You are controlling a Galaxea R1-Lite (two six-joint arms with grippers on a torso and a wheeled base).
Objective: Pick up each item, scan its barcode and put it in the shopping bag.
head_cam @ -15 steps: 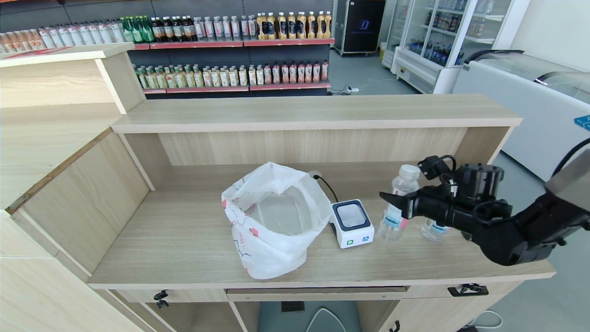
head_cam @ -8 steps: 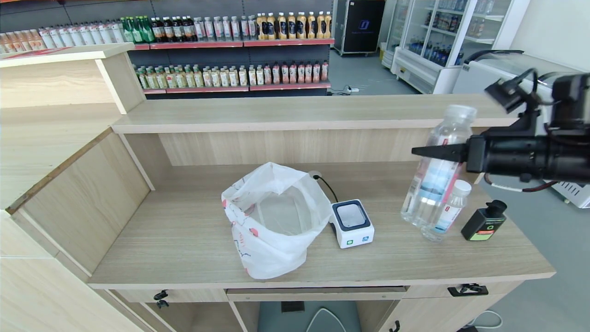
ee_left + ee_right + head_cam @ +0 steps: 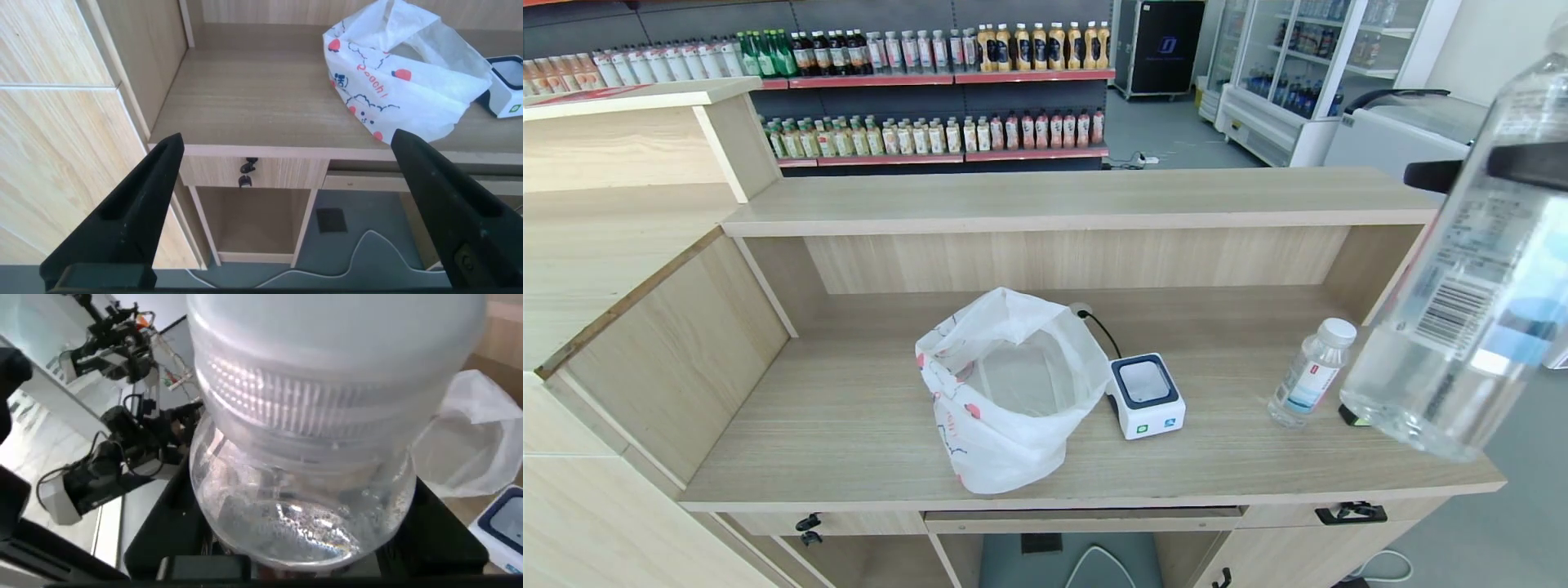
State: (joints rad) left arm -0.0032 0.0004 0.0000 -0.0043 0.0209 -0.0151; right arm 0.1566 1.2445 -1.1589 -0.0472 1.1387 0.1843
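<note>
My right gripper (image 3: 1437, 173) is shut on a large clear water bottle (image 3: 1462, 310), held high at the right, well above the counter, with its barcode label facing the head camera. In the right wrist view the bottle (image 3: 302, 416) looms close. A small water bottle (image 3: 1311, 374) stands on the counter at the right. The white shopping bag (image 3: 1005, 392) sits open mid-counter, with the white barcode scanner (image 3: 1146, 394) just right of it. My left gripper (image 3: 286, 220) hangs open, off the counter's front left, facing the bag (image 3: 400, 73) and scanner (image 3: 507, 77).
A corner of a black item (image 3: 1349, 418) peeks out behind the held bottle. The wooden counter (image 3: 849, 425) has a raised back ledge (image 3: 1078, 200) and side walls. Drawers (image 3: 245, 170) sit under its front edge. The scanner's cable (image 3: 1098, 327) runs toward the back.
My right gripper has lifted the large water bottle off the counter, up and to the right, toward the head camera. The small bottle stayed in place.
</note>
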